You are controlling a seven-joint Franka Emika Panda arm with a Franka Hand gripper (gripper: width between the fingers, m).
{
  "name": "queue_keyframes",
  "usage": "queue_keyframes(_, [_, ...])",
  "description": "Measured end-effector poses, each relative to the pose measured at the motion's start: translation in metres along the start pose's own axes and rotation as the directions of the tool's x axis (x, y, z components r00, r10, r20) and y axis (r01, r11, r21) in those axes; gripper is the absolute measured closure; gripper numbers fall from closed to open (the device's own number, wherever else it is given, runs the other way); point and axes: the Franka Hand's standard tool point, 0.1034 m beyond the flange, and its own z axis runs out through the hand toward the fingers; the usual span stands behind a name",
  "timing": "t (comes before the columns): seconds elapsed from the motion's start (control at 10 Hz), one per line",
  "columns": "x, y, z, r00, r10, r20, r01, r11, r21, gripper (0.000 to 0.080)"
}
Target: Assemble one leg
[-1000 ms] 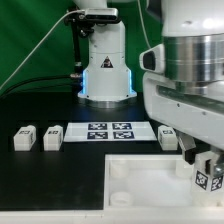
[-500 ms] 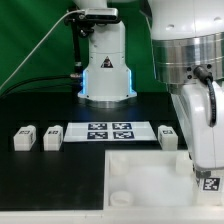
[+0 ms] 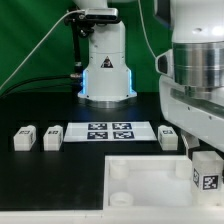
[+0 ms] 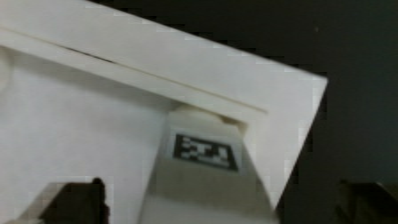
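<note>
gripper (image 3: 205, 170): fingers open around the leg (image 3: 206, 179), tag facing out | leg: at the exterior view's right, over the right edge of the white panel (image 3: 140, 175) | table: three more legs (image 3: 24, 137) in a row beside the marker board (image 3: 109, 131)

The arm's bulk hides the white panel's (image 3: 140, 178) far right corner, while the blurred wrist view crops the gripper's fingertips (image 4: 73, 200) and the leg's (image 4: 208, 170) lower end
</note>
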Motion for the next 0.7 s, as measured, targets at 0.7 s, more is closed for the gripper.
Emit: queue_keyframes(0.7, [0.0006, -0.0016, -0.0041, 0.681, -0.732, -0.027, 0.731, 0.682, -0.021, 0.0150])
